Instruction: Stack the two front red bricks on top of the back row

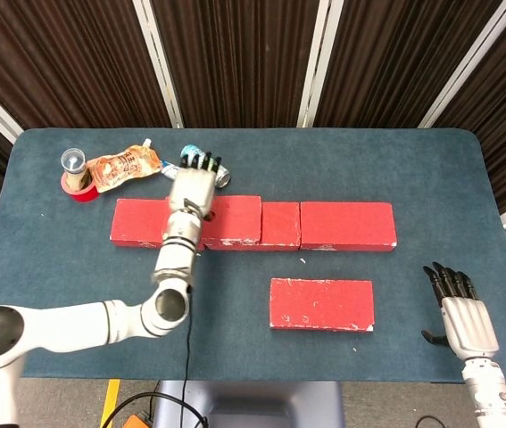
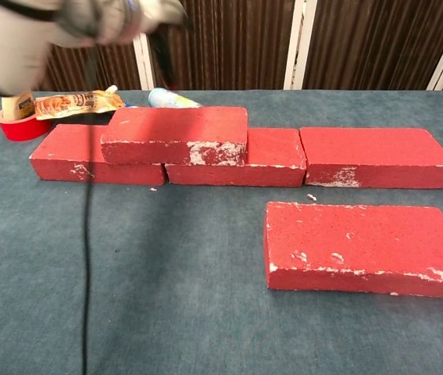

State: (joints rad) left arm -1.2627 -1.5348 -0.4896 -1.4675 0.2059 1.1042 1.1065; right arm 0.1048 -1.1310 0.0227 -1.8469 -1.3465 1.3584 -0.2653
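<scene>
From the head view, the table carries a back row of three red bricks: a left brick, a middle brick and a right brick, laid end to end. A stacked brick lies on top of the row, bridging the left and middle bricks. The loose brick still lies flat on the cloth, at about five o'clock from the row and apart from it. The left hand hangs above the left end of the stacked brick, fingers straight, close together and holding nothing, their tips reaching toward twelve o'clock over a can. The right hand rests at the table's four o'clock edge, well apart from every brick, fingers straight, slightly spread and holding nothing. At ten o'clock sit a tape roll, a snack pouch and a small tube.

From the chest view, the stacked brick sits level on the left brick and the middle brick, with the right brick just beside them at three o'clock. The loose brick lies nearest the camera, at four o'clock. The left arm blurs across the upper left corner; I cannot tell the state of its fingers here. Behind the row show the tape roll, the snack pouch and the can.
</scene>
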